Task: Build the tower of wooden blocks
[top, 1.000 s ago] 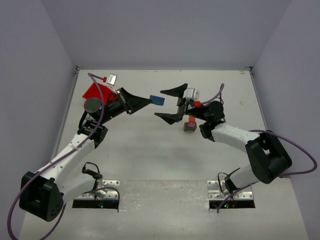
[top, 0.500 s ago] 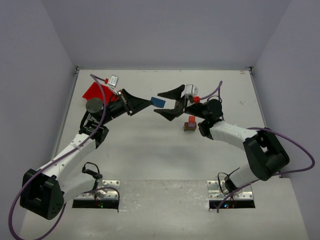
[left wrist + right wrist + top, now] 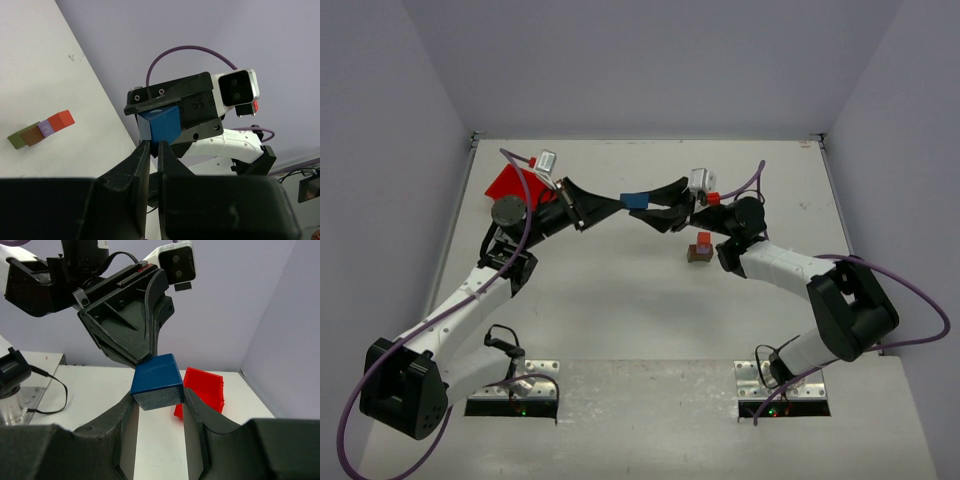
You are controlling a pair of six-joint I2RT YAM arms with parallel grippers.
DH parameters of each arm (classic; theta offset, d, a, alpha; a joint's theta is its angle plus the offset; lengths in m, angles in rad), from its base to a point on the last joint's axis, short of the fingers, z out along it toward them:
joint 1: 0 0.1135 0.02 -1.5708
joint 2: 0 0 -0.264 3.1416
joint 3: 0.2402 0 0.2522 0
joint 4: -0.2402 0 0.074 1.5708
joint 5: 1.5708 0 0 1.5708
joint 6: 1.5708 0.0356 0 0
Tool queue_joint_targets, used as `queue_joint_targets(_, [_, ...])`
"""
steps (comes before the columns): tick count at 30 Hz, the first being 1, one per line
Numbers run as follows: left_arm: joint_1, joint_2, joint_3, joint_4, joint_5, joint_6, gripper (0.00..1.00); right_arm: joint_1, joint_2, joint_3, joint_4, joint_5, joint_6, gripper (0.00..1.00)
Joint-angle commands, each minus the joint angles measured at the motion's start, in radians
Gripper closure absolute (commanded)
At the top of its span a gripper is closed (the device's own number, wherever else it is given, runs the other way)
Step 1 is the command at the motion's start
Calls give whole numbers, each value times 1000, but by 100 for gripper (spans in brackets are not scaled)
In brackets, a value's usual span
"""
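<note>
Left pincer (image 3: pixel 620 203): clamped on one lower edge of the blue block (image 3: pixel 637 198), holding it in the air between the two arms; no change over the last second.
Right pincer (image 3: pixel 655 205): a second ago its jaws stood wide apart beside the block; now they have closed in on two opposite faces.
Grip on the right: its wrist view shows both fingers (image 3: pixel 125 410) against the block, though I cannot tell whether they press firmly yet.
Blue block: shared by both pincers, well above the tabletop (image 3: pixel 620 320).
Tower (image 3: pixel 700 248): brown, lilac and orange-red blocks stacked just beside the right wrist, untouched.
Red bin (image 3: pixel 510 183): behind the left arm, not involved.
Meaning: probably a handover; the left should let go only once the right holds firmly.
</note>
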Motion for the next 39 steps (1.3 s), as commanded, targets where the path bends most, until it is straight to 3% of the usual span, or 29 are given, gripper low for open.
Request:
queue_joint_targets(1, [-8,28,24,4,-2,10,100,11,-44,40,114,-62,-27,82])
queue_joint_targets(6, [-8,30,35,-15,-7,20,100,12,-90,14,-3,-41,-71,98])
queue_joint_targets(7, [-8,27,36,-22,-12,25,95,12,-99,16,-38,-38,-73,100])
queue_joint_targets(8, [-8,20,38,-32,-20,33,79,12,-109,22,-77,-34,-89,100])
queue_joint_targets(12, [-8,-21,47,-83,-59,69,45,11,-154,68,-398,-23,-129,100])
queue_joint_targets(14, [-8,-44,60,-145,-88,102,15,12,-188,92,-544,12,-157,100])
queue_joint_targets(16, [-6,-77,65,-175,-125,123,1,11,-214,134,-747,76,-194,100])
queue_joint_targets(18, [-3,-125,72,-240,-210,154,0,12,-235,230,-1106,206,-236,100])
queue_joint_targets(22, [-3,-213,81,-373,-429,196,0,12,-259,291,-1454,299,-230,100])
queue_joint_targets(24, [-3,-228,122,-460,-538,222,0,16,-259,295,-1544,316,-228,100])
queue_joint_targets(28, [-3,-219,217,-716,-803,306,0,145,-204,301,-1747,496,-204,100])
queue_joint_targets(30, [-3,-221,229,-754,-922,315,0,217,-137,322,-1853,662,-180,100])
queue_joint_targets(33, [-3,-236,223,-774,-993,335,0,310,-53,366,-1921,750,-157,100])
queue_joint_targets(39, [-3,-226,216,-806,-1070,342,0,377,188,513,-2035,839,-154,99])
